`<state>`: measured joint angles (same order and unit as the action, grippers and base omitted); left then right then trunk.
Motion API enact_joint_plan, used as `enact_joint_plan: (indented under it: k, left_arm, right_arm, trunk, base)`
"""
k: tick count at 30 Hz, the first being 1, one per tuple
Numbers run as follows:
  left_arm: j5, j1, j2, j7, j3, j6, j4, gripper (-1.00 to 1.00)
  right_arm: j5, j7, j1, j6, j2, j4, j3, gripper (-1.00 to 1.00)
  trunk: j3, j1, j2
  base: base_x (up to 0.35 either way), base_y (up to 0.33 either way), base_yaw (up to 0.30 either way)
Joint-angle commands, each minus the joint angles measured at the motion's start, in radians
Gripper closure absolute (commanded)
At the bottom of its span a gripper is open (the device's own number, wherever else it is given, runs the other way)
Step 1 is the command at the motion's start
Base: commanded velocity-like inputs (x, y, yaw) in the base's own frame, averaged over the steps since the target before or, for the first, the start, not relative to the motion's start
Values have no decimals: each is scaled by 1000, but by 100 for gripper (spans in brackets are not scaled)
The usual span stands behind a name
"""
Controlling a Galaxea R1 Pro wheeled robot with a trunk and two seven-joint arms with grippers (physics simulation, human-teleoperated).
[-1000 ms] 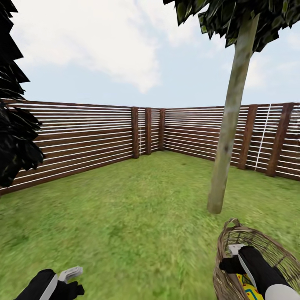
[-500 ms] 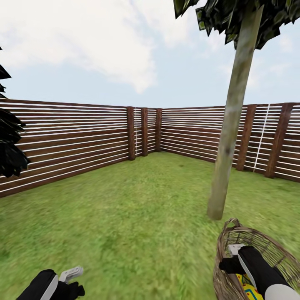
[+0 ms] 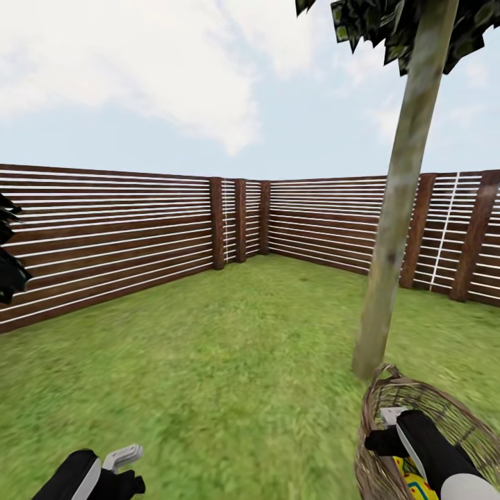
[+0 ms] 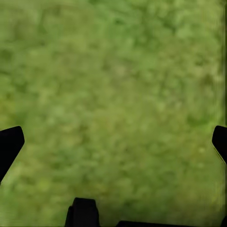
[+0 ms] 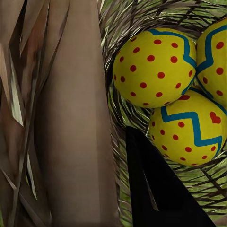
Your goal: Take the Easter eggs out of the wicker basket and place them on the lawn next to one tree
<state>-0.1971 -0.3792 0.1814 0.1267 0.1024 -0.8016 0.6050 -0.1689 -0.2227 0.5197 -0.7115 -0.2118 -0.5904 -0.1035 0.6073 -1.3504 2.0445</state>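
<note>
Three Easter eggs sit inside the wicker basket, seen in the right wrist view: yellow shells, blue zigzag bands, red dots; one also carries a red heart. The third is cut by the frame edge. All three are packed touching one another against the weave.

Head view: basket at about 4 o'clock in the frame, off the grass, carried at the right gripper. The right arm reaches down into the basket mouth; a patch of yellow and blue egg shows beside the arm. In the right wrist view a broad band of the basket rim runs just beside a dark finger, with the wicker wall between rim band and eggs. The pincer is closed on the basket rim.

The tree, with a pale grey-green trunk, stands at about 2 o'clock, its foot on the lawn just beyond the basket rim. Dark leaves hang at 1 o'clock.

Left gripper at 7 o'clock, low over the grass. In the left wrist view both dark fingertips sit at opposite frame edges: pincer wide, holding nothing, grass beneath.

Dark slatted fence encloses the garden from 9 through 3 o'clock, corner posts near 12. Black foliage at 9 o'clock edge.
</note>
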Motion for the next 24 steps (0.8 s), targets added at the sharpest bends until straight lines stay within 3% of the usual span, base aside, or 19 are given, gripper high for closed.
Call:
enact_joint_plan:
  k: [1, 6, 11, 24]
  left_arm:
    - [1, -1, -1, 4, 3, -5, 1, -100]
    - [0, -1, -5, 2, 5, -6, 1, -100]
    - [-1, -1, -5, 2, 5, -7, 1, -100]
    - [1, -1, -8, 2, 5, -7, 2, -100]
  right_arm:
    - [-12, -4, 1, -3, 0, -2, -4, 100]
    - [-12, -3, 1, -3, 0, -2, -4, 100]
    - [-12, -3, 1, -3, 0, -2, -4, 100]
    - [-12, -3, 1, -3, 0, -2, -4, 100]
  trunk:
    - [1, 0, 1]
    - [1, 0, 1]
    - [1, 0, 1]
    - [42, -50, 92]
  base:
    - [340, -54, 0]
    - [309, -66, 0]
    - [24, -4, 0]
    - [0, 0, 0]
